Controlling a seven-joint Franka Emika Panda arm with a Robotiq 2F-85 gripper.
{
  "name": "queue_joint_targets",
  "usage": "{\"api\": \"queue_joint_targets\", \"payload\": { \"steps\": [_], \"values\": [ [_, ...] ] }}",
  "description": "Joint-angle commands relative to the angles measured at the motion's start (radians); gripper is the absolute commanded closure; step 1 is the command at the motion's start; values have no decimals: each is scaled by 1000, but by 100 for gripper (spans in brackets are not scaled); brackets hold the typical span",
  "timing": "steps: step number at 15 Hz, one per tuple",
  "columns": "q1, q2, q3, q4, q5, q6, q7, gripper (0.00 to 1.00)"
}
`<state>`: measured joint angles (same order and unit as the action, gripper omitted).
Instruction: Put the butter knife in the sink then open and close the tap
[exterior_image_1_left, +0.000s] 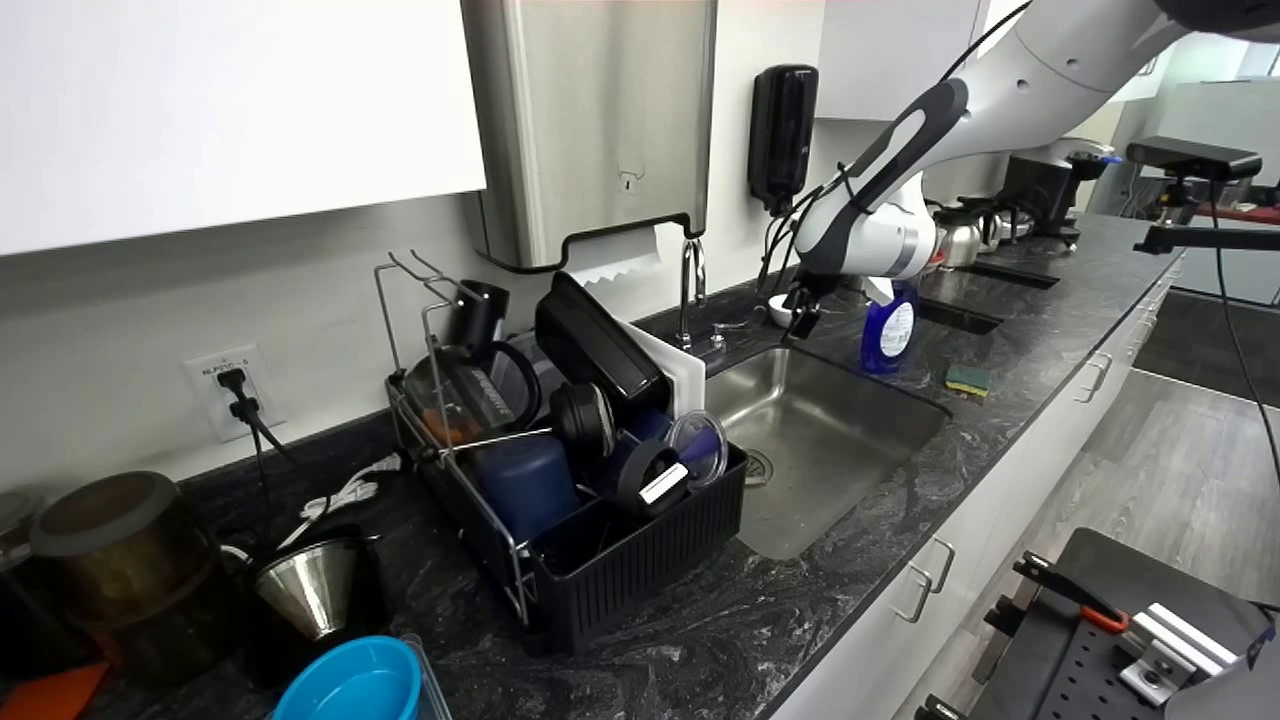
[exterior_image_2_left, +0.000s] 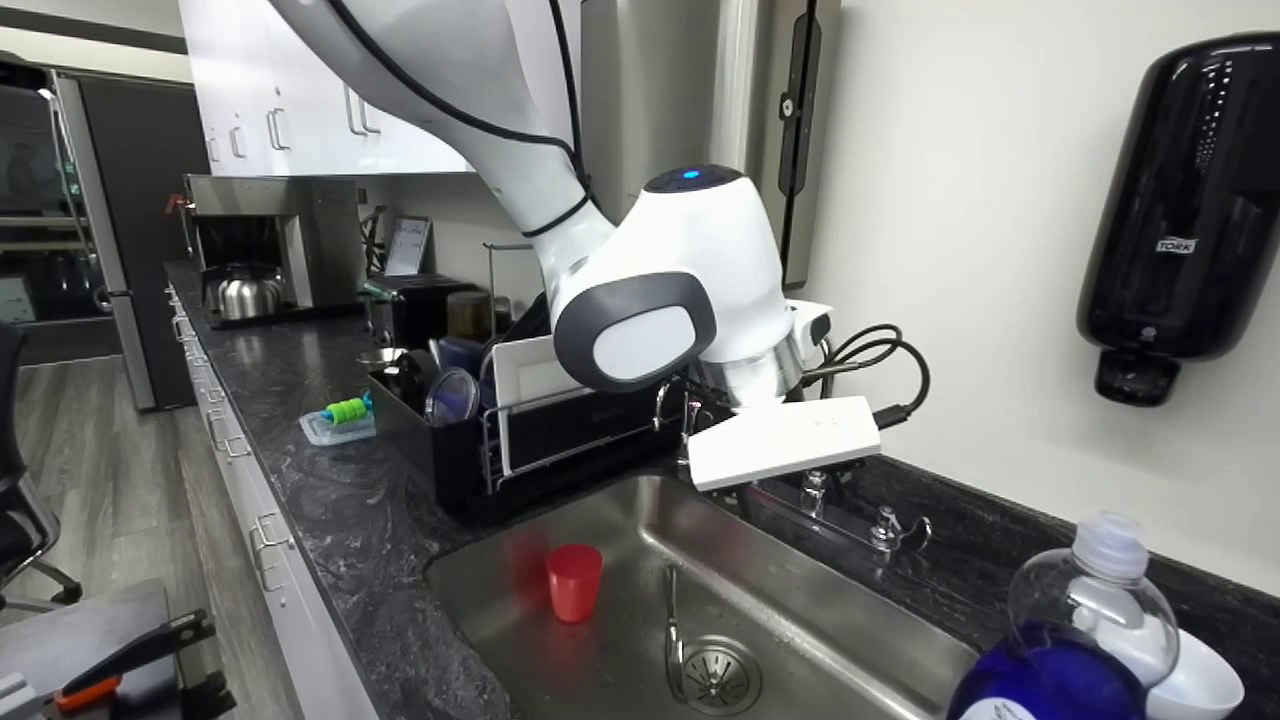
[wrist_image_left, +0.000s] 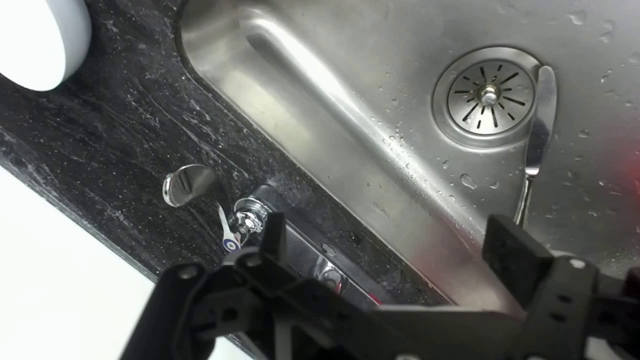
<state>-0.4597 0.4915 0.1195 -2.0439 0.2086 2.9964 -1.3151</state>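
The butter knife (wrist_image_left: 542, 120) lies on the floor of the steel sink (exterior_image_2_left: 800, 610), its blade against the drain's edge. In an exterior view the knife (exterior_image_2_left: 672, 630) shows beside the drain too. Behind the basin stands the chrome tap (exterior_image_1_left: 688, 290), its spout partly hidden by the arm in an exterior view. Its handle (wrist_image_left: 248, 215), with a blue-marked lever, shows just past my left-hand finger in the wrist view. My gripper (wrist_image_left: 395, 245) is over the sink's back edge, open, with nothing between its fingers. An exterior view shows the gripper (exterior_image_1_left: 803, 312) near the tap's side handle.
A red cup (exterior_image_2_left: 574, 582) stands in the sink. The full black dish rack (exterior_image_1_left: 640, 565) is beside the basin. A blue soap bottle (exterior_image_1_left: 888, 332), a white bowl (exterior_image_1_left: 780, 311) and a sponge (exterior_image_1_left: 968, 379) sit around it. A black dispenser (exterior_image_1_left: 783, 135) hangs on the wall.
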Motion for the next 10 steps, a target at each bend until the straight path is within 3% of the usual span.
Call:
{"api": "queue_joint_targets", "payload": {
  "steps": [1, 5, 10],
  "values": [
    [-75, 46, 67, 53, 13, 18, -81, 0],
    [-144, 88, 128, 102, -41, 20, -83, 0],
    [-173, 139, 159, 159, -91, 21, -87, 0]
  ]
}}
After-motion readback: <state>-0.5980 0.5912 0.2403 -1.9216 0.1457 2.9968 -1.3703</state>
